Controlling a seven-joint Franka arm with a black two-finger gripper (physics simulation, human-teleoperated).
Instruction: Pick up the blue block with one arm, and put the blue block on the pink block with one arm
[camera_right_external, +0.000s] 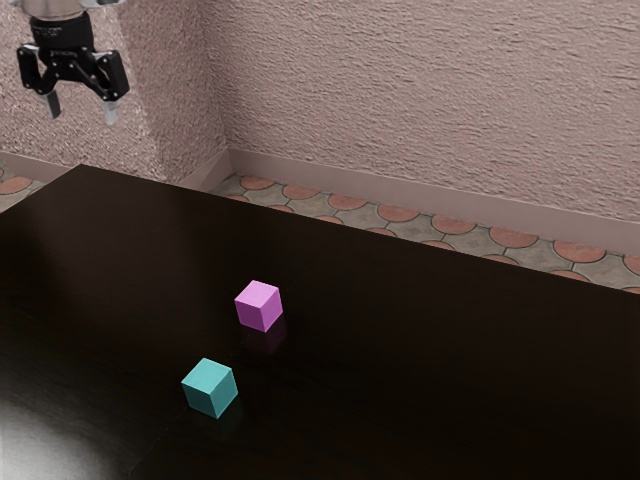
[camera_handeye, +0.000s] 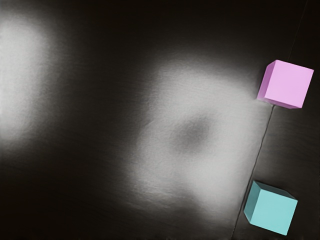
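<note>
Nearest, blue block (camera_right_external: 210, 387): a small matte turquoise-blue cube sitting flat on the counter, close to its near edge, with nothing touching it.
Support, counter (camera_right_external: 420, 390): a dark, glossy, almost black wooden top that carries both cubes and catches pale patches of reflected light.
Next back, pink block (camera_right_external: 259, 305): a small matte pink cube of about the same build, upright, its top face bare. It is near the blue block but clearly apart from it, a little farther back and toward the exterior view's right.
From the hand's camera: the blue block (camera_handeye: 270, 207) and the pink block (camera_handeye: 285, 83) lie off to one side of the spot under the hand, not beneath it.
Farthest, end effector (camera_right_external: 82, 110): a black two-finger metal hand hanging high above the counter's far corner, well apart from both cubes, its fingers spread and nothing between them.
Step in hand: I judge this to be the very start; the approach to the blue block is not yet made.
Next move calls for: travelling across and down over the blue block, squaring the fingers to two opposite faces, then closing.
Count: one blue block, one pink block, one end effector.
</note>
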